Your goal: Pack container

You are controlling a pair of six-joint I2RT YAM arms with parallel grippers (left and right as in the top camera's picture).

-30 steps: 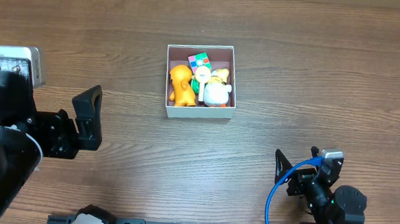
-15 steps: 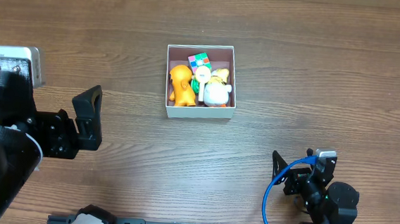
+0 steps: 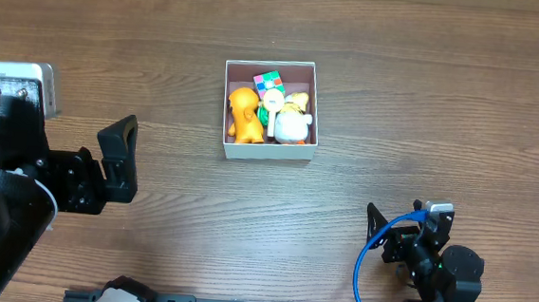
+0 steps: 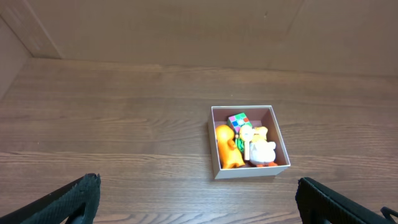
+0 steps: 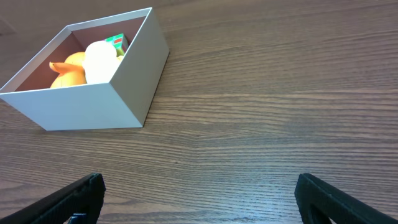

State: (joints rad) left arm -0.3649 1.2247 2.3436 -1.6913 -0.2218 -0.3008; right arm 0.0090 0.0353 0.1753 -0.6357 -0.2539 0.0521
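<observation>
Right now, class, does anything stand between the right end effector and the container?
Nothing visible does. Only bare wooden table separates the open right end effector from the container; the toys sit inside its walls.

Filled box (image 3: 267,152) on a wooden counter (image 3: 445,87).
It sits at upper centre, holding an orange toy (image 3: 244,113), a white toy (image 3: 292,127) and a cube (image 3: 269,80). The left end effector (image 3: 119,159) is at mid-left and the right end effector (image 3: 380,239) at lower right, both well apart from it.
</observation>
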